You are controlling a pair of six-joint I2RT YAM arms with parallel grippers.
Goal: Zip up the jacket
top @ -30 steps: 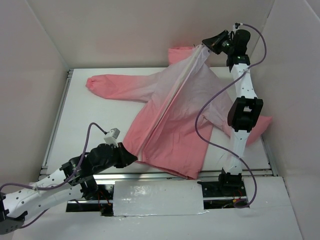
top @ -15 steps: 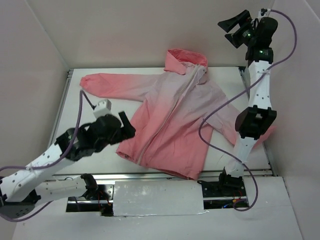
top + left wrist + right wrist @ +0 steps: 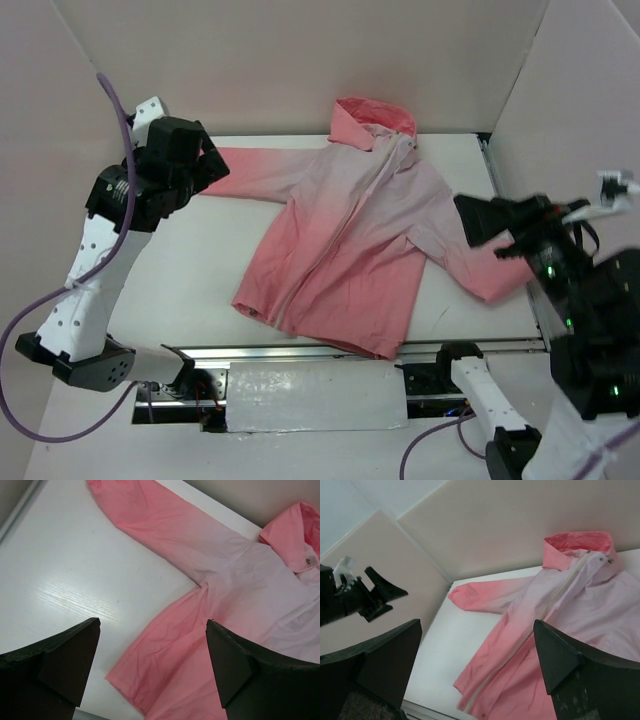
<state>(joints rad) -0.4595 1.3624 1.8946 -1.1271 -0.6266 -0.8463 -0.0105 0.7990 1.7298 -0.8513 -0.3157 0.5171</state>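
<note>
The pink jacket point(image 3: 345, 235) lies flat on the white table point(image 3: 180, 270), hood at the back, coral hem toward the front. Its light zipper point(image 3: 340, 235) runs from collar to hem with both fronts lying together along it. My left gripper point(image 3: 207, 163) hangs open, high over the left sleeve's cuff end, holding nothing. In the left wrist view the left gripper point(image 3: 152, 652) looks down on the sleeve and the jacket point(image 3: 235, 580). My right gripper point(image 3: 482, 222) is open and raised at the right, above the right sleeve. The right wrist view shows the right gripper point(image 3: 477, 652) above the jacket point(image 3: 580, 595) and the zipper point(image 3: 540, 612).
Beige walls point(image 3: 300, 60) enclose the table on the left, back and right. A metal rail point(image 3: 300, 352) runs along the front edge by the arm bases. Bare white table surface point(image 3: 65, 575) shows left of the jacket. The left arm's gripper point(image 3: 375, 597) appears in the right wrist view.
Both grippers let go of the jacket and opened. The left arm swung from the hem up to the back left; the right arm drew back from the collar to the right. The jacket settled flat.
</note>
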